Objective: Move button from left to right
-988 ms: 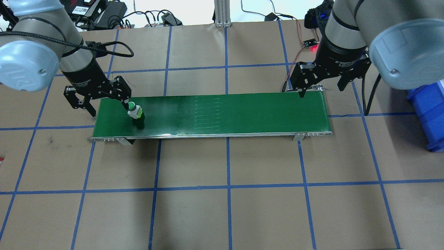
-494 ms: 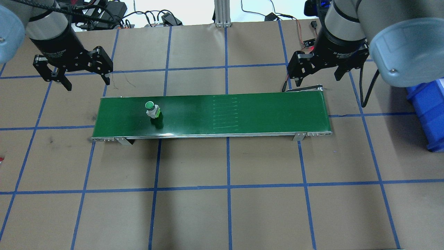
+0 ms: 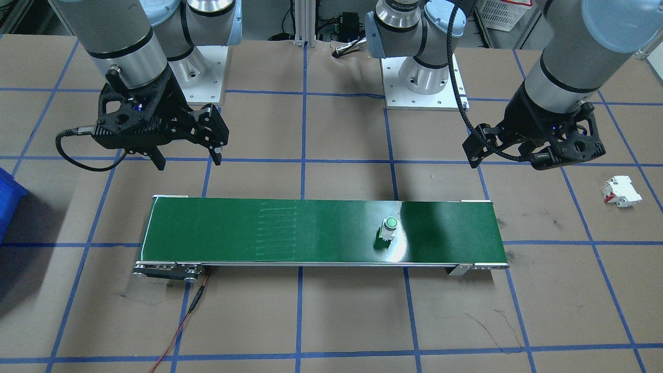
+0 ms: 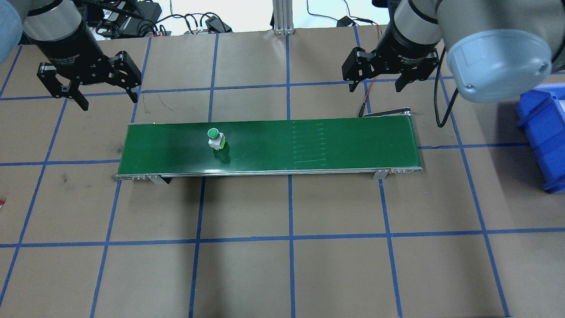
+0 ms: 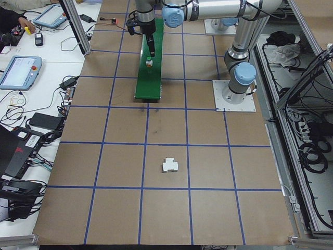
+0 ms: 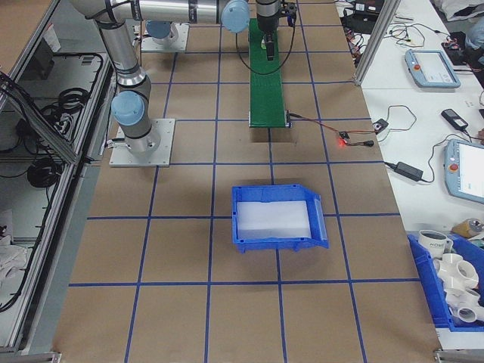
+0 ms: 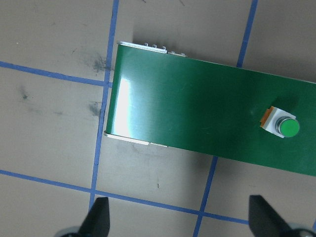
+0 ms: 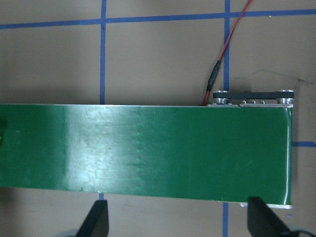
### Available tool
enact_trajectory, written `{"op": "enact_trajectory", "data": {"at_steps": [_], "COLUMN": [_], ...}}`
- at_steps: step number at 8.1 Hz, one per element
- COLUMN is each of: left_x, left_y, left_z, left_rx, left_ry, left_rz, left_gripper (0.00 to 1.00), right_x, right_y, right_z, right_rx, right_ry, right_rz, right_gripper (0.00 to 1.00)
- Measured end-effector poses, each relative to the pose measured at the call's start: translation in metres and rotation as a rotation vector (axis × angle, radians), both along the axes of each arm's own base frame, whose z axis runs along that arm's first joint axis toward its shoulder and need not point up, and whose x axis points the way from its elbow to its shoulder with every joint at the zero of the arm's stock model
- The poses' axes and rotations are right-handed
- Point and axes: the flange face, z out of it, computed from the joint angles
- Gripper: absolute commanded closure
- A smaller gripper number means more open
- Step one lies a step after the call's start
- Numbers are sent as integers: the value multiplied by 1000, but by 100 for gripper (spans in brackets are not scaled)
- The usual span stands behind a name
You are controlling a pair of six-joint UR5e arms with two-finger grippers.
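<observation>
The button (image 4: 215, 138), a green round cap on a white-grey body, stands upright on the green conveyor belt (image 4: 309, 145), left of its middle. It also shows in the front view, button (image 3: 388, 228), and at the right of the left wrist view, button (image 7: 281, 124). My left gripper (image 4: 109, 100) hangs open and empty behind the belt's left end, well apart from the button. Behind the belt's right part, my right gripper (image 4: 375, 88) is open too, with nothing in it. The right wrist view shows well over half of the belt, from its right end (image 8: 256, 153).
A blue bin (image 4: 545, 132) stands on the table at the right. A white circuit breaker with red parts (image 3: 620, 191) lies off the belt on my left side. A red wire (image 3: 181, 321) runs from the belt's right-end motor. Cables lie along the far edge.
The button has ridden to the right along the belt. My left gripper has risen and pulled back from it, staying open. The right gripper has moved back and toward the middle.
</observation>
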Motion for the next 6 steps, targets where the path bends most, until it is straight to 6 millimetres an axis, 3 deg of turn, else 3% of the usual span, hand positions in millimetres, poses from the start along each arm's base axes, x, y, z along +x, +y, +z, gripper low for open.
{"op": "enact_trajectory", "data": {"at_steps": [2,6], "left_x": [0,0], "left_y": [0,-3], "left_z": [-2,-5], "left_rx": [5,8], "left_ry": [1,5], "left_rz": [1,2], "left_gripper": [0,0], "right_x": [19,65], "right_y": [-19,-38], "right_z": [-23,-74], "right_rx": [-12,30], "right_ry": [-42,-86], "right_rz": [-36,-53], "right_gripper": [0,0]}}
